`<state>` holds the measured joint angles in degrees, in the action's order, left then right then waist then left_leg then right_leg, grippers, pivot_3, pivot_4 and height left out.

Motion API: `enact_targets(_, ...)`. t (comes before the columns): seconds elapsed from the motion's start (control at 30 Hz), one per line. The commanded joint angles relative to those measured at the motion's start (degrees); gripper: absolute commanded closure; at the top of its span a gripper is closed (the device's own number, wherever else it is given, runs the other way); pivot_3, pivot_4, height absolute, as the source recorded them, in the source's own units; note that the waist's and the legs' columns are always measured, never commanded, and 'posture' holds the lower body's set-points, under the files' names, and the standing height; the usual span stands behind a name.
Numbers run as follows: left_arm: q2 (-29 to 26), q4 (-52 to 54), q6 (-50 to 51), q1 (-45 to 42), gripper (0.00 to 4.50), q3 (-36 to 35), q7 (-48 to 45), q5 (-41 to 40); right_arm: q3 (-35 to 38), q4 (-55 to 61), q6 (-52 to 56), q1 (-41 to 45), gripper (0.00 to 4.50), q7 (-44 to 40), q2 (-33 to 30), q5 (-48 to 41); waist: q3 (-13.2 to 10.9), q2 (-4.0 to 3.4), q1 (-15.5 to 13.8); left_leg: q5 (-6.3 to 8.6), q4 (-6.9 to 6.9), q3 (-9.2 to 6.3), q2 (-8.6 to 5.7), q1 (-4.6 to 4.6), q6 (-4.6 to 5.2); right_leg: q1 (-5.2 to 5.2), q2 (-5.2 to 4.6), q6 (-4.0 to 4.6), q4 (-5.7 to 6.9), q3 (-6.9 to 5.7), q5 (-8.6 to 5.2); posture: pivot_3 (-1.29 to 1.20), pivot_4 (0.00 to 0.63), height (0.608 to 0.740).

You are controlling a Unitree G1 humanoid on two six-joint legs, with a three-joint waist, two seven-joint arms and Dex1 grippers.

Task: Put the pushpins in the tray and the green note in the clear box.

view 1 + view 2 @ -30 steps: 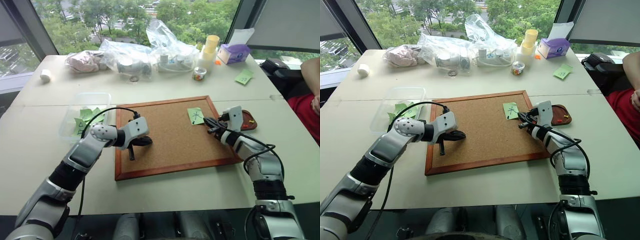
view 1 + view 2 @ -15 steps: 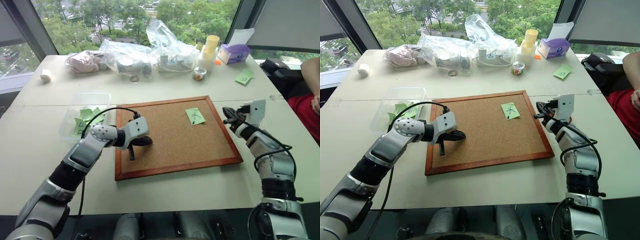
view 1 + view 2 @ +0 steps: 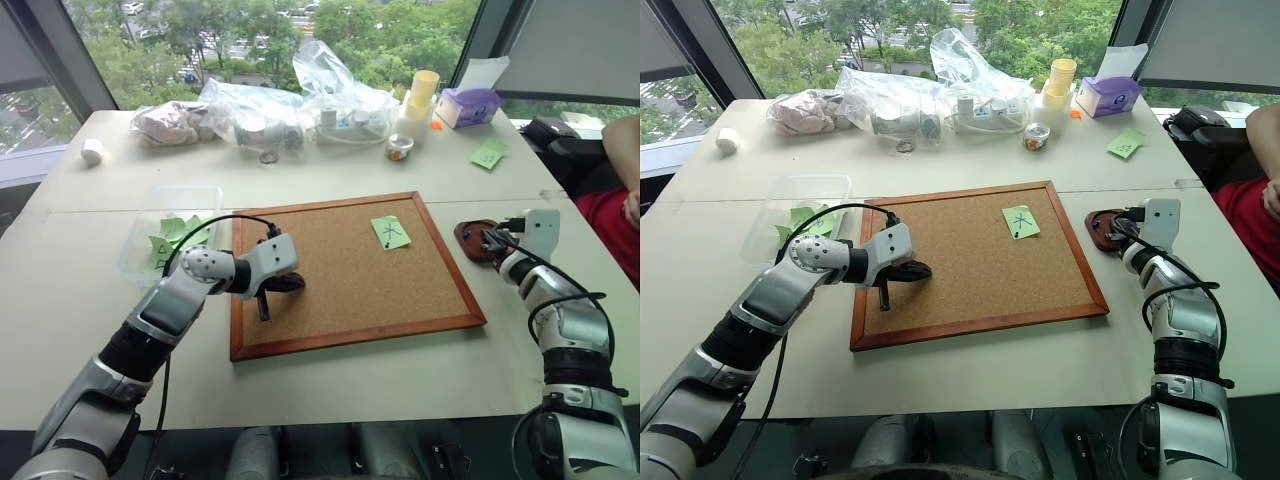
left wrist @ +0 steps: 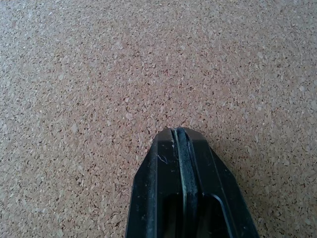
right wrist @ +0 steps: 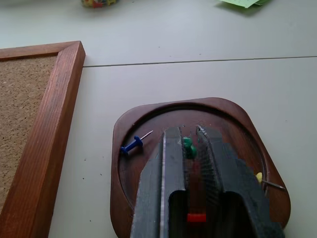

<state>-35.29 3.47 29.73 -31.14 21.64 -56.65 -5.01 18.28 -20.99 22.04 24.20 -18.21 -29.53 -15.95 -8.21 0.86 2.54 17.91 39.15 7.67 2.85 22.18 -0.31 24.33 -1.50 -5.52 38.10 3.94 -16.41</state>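
You see four small plastic pushpins (image 5: 132,145) in one glossy reddish-brown tray (image 5: 124,129), one wood-framed cork board (image 3: 340,280), and one clear plastic box (image 3: 140,235).

Green note (image 3: 391,232): black cross, perhaps "X".

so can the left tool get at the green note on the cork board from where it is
Probably yes. The left tool, shut, sits on the cork board, and the green note lies flat further along it with only bare cork between. The right tool is off over the tray.
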Motion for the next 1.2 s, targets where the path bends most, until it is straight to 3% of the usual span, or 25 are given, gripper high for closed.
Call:
enact_targets(0.03,-0.4,-1.5,1.1,1.4,4.5,1.7,-0.5,1.8,1.3,0.2,-1.3,1.0,2.03,0.4,-0.5,-0.2,0.0,0.0,0.0,0.0,0.0,0.0,0.0,0.0,0.0,0.0,0.0,0.0,0.0,0.0,0.0,0.0,0.15,0.738)
enact_targets(0.13,-0.5,-1.5,1.2,1.5,4.5,1.6,-0.5,1.8,1.9,0.4,-1.2,1.1,0.37,0.7,-0.3,-0.8,0.0,0.0,0.0,0.0,0.0,0.0,0.0,0.0,0.0,0.0,0.0,0.0,0.0,0.0,0.0,0.0,0.15,0.738)
enact_targets(0.17,-0.5,-1.5,1.2,1.5,4.5,1.6,-0.5,1.8,2.1,0.6,-1.1,1.1,0.04,0.8,-0.2,-1.0,0.0,-0.01,0.0,0.0,0.0,0.0,0.0,0.0,0.0,0.0,0.0,0.0,0.0,0.0,0.0,0.0,0.15,0.738)
enact_targets(1.0,-0.3,-1.6,1.0,1.7,4.5,1.8,-0.3,2.0,10.3,2.0,3.2,6.1,0.04,2.0,2.1,-13.6,0.0,-0.02,0.0,0.0,0.0,0.0,0.01,0.0,0.0,0.0,-0.01,0.0,0.0,0.0,0.0,0.0,0.15,0.738)
enact_targets(1.2,-0.2,-1.4,1.0,1.9,4.5,1.9,-0.2,2.0,6.0,1.5,1.1,4.0,0.04,1.8,0.0,-8.0,0.0,-0.02,0.0,0.0,0.0,0.0,0.01,0.0,0.0,0.0,-0.02,0.0,0.0,0.0,0.0,0.0,0.15,0.738)
